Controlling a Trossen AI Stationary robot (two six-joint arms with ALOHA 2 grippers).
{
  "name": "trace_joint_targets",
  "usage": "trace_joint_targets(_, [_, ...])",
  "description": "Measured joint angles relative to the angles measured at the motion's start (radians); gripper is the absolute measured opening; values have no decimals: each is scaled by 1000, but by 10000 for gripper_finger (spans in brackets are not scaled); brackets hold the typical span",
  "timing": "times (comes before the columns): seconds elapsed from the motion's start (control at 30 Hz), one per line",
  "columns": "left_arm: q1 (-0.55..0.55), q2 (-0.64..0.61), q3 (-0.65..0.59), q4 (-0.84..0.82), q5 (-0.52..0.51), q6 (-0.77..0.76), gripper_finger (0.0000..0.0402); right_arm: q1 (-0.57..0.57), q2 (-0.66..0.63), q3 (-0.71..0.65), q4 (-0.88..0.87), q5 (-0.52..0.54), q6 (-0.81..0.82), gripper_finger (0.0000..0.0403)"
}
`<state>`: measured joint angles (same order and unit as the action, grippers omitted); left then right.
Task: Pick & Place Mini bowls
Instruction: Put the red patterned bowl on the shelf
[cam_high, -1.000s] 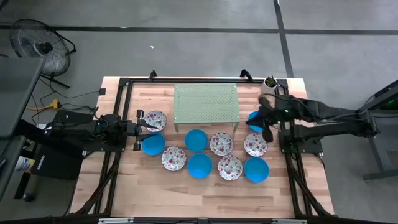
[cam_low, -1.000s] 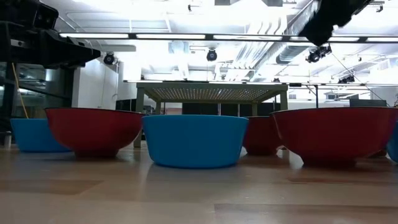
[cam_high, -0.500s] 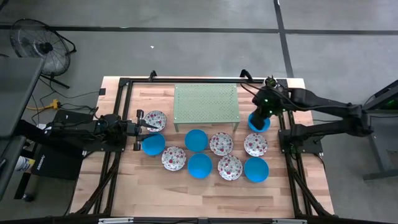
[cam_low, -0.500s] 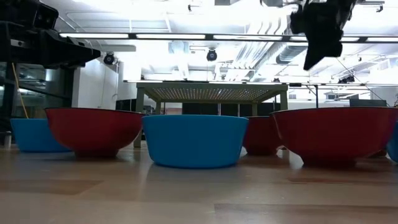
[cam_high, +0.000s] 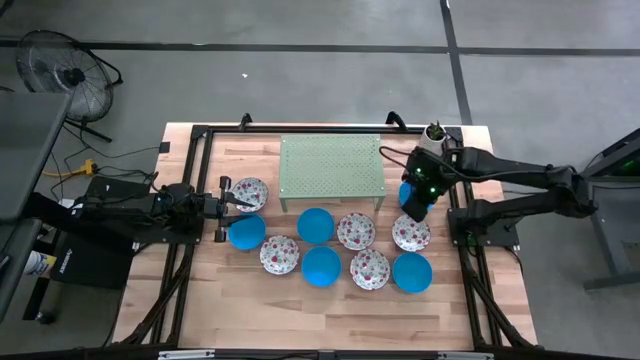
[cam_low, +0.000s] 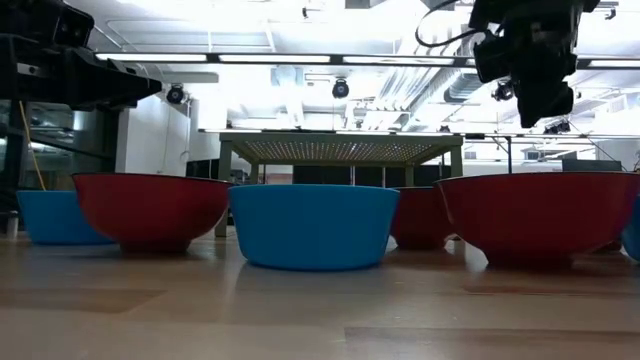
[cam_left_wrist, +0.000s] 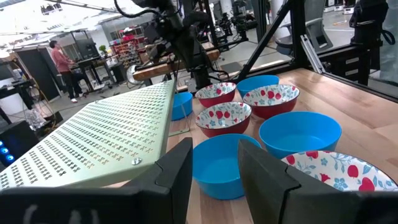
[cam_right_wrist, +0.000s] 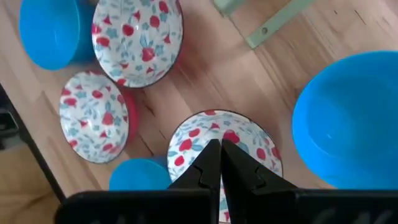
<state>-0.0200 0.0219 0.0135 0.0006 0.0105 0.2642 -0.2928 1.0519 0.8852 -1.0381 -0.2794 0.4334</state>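
Note:
Several mini bowls stand on their bases on the wooden table (cam_high: 200, 300) in front of the pale green stand (cam_high: 332, 167). Some are blue (cam_high: 315, 224), others white with red flowers (cam_high: 355, 231). My right gripper (cam_right_wrist: 219, 155) is shut, empty and slanting steeply down, above the table by the stand's right end. It hangs over a floral bowl (cam_right_wrist: 245, 146), with a blue bowl (cam_right_wrist: 348, 124) beside it. My left gripper (cam_left_wrist: 214, 171) is open and level at the left. Ahead of its fingers stands a blue bowl (cam_left_wrist: 217, 163), which they do not touch.
The stand's legs (cam_low: 225, 185) rise behind the bowls in the low view. Black frame rails (cam_high: 192, 200) run along the table's left, right and far sides. A small potted plant (cam_high: 434, 131) sits at the far right corner. Bare wood lies along the near edge (cam_high: 330, 320).
My right gripper has tipped from a shallow slant to a steep downward one and rolled about its own line. It has sunk a little toward the bowls beside the stand's right end and stayed shut. No bowl has moved.

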Motion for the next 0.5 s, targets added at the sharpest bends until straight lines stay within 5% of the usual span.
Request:
trace_joint_targets(0.3, [0, 0, 0, 0, 0, 0, 124, 139, 51, 0, -19, 12, -340, 16])
trace_joint_targets(0.5, [0, 0, 0, 0, 0, 0, 124, 196, 110, 0, -20, 113, -532, 52])
